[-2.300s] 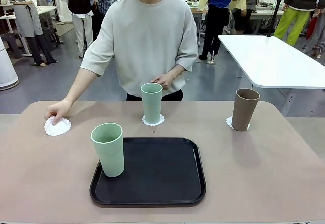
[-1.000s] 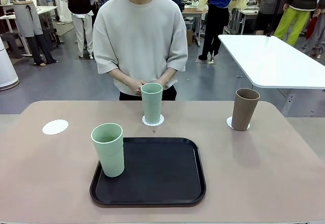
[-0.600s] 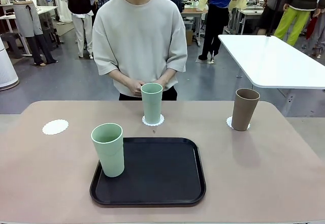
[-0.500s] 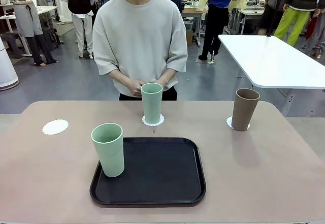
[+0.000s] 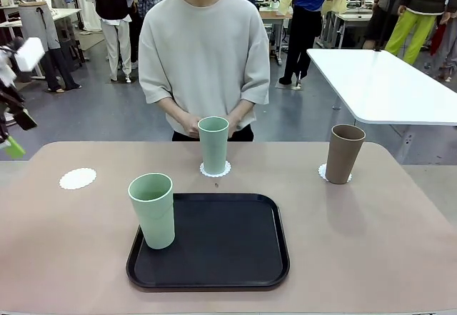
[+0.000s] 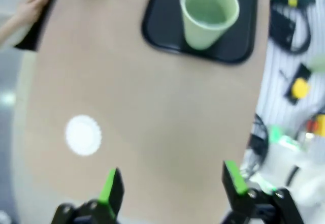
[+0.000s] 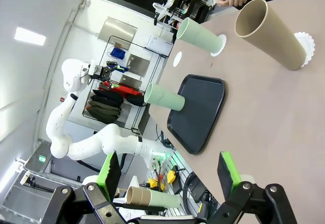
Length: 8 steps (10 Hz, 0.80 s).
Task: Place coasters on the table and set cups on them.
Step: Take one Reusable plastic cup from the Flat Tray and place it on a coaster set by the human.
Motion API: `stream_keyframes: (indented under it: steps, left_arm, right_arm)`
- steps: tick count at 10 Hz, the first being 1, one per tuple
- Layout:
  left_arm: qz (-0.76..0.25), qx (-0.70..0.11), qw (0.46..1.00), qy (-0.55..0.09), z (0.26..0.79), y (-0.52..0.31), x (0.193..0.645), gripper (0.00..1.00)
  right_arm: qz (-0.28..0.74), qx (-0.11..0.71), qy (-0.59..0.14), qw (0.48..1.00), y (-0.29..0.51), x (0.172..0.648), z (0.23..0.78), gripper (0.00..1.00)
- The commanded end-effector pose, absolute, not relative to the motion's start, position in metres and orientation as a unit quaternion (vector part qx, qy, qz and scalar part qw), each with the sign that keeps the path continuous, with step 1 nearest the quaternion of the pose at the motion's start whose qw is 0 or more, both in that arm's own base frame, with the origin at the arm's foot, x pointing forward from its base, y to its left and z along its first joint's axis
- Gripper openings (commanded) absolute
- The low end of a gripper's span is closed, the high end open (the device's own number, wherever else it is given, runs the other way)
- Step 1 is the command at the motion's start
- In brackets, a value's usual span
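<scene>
2 pale green cups (image 5: 151,210) (image 5: 213,144), 1 brown cup (image 5: 344,153); white scalloped coasters (image 5: 78,178).

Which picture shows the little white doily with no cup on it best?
The front view: the bare coaster is sharp, its frilly edge clear. The left wrist view shows it blurred; the right wrist view, just a tiny white oval.

Your left jaws and right jaws are black, each finger tipped with a bright green pad (image 6: 109,188). Below the right jaws' tips, black links (image 7: 96,198) show round pivot pins. Far beyond them, the left arm (image 7: 91,145) is glossy white with rounded joints.
</scene>
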<state>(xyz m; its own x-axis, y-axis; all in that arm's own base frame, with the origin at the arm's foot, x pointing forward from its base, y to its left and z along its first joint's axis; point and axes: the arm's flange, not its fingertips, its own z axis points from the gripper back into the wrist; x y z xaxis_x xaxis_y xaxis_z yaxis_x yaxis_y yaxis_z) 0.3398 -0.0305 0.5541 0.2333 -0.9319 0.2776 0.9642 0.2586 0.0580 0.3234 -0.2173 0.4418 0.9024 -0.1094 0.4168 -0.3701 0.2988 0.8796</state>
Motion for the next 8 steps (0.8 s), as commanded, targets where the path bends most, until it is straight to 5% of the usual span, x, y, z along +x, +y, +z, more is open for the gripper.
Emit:
stream_keyframes:
  steps: [1, 8]
  left_arm:
    - [-0.641, -0.037, 0.757, -0.116, 0.5446, -0.0424, 0.3398, 1.00]
    - [-0.624, -0.058, 0.770, -0.118, 0.5461, -0.0422, 0.3384, 1.00]
  right_arm:
    - [0.083, 0.592, -0.208, 0.774, -0.2173, 0.3230, 0.4421, 1.00]
    - [0.083, 0.592, -0.208, 0.774, -0.2173, 0.3230, 0.4421, 1.00]
